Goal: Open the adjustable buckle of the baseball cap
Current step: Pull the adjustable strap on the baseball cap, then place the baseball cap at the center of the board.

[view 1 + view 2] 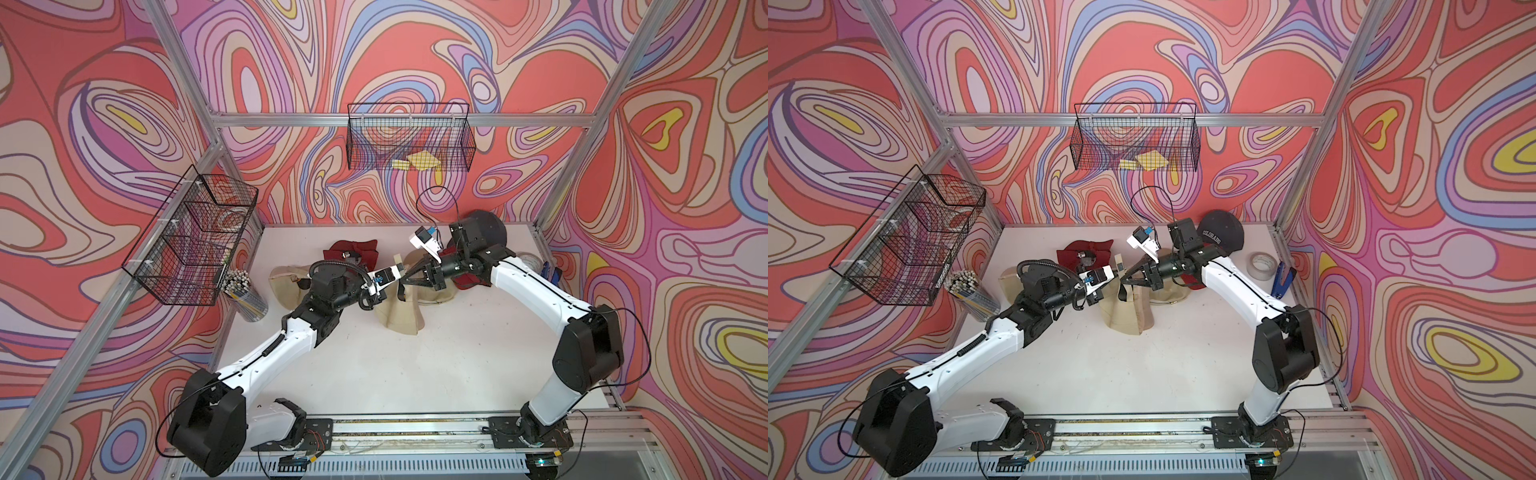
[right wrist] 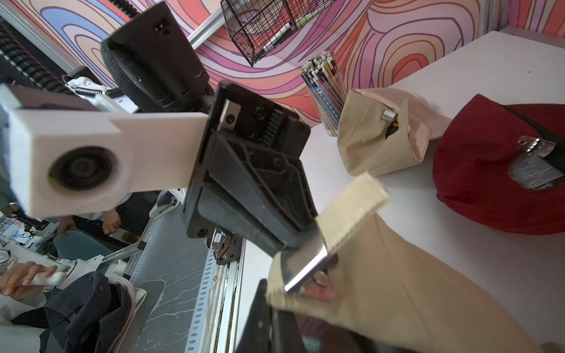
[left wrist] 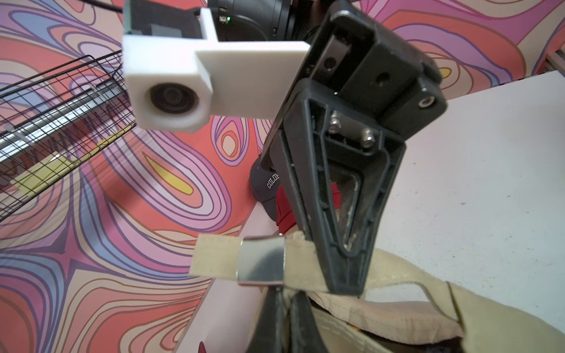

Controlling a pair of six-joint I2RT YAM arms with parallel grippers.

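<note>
Beige cap (image 1: 400,311) hangs above mid-tabletop (image 1: 415,365), its rear raised between both arms. Left fingers (image 2: 253,214) are clamped on the metal buckle (image 3: 262,262). Right fingers (image 3: 345,272) pinch the strap (image 3: 214,256) beside it, evidently bracing it so the buckle can be levered open.

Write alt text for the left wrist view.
Close-up: the right hand pinches the strap of the beige cap beside its metal buckle, while the left hand grips the buckle's near edge. A white table and a navy cap lie behind.
</note>
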